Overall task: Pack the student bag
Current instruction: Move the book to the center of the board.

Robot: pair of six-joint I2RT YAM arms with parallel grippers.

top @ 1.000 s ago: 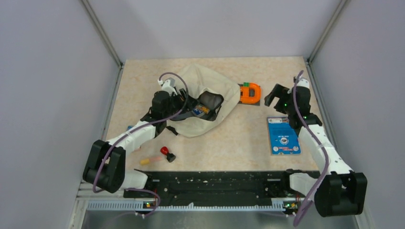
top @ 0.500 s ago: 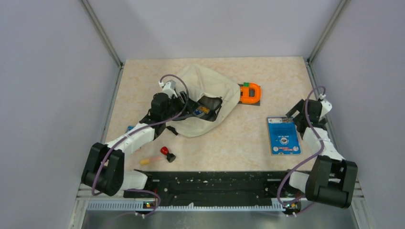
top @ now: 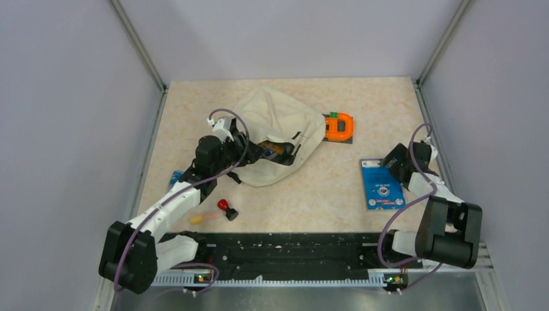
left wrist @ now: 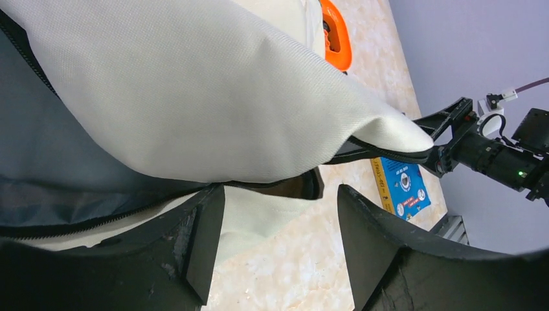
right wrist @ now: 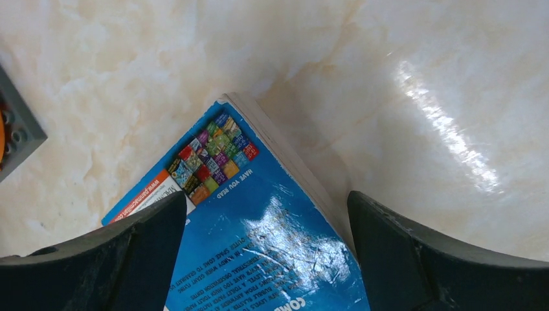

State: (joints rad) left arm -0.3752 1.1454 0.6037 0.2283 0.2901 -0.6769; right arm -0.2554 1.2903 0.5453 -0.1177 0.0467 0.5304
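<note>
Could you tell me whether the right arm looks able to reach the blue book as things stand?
Probably yes: the right tool hangs open directly over the blue book's corner, with nothing lying on or across it.

one student bag (top: 278,120) at twelve o'clock on the worktop (top: 311,194). one orange clip (top: 339,126) at one o'clock. one blue book (top: 383,188) at three o'clock. at seven o'clock one red-and-black knob (top: 226,208) and one yellow stick (top: 197,218). one small blue thing (top: 175,175) at nine o'clock, half hidden. two tools: left tool (top: 254,150), right tool (top: 391,162).
</note>
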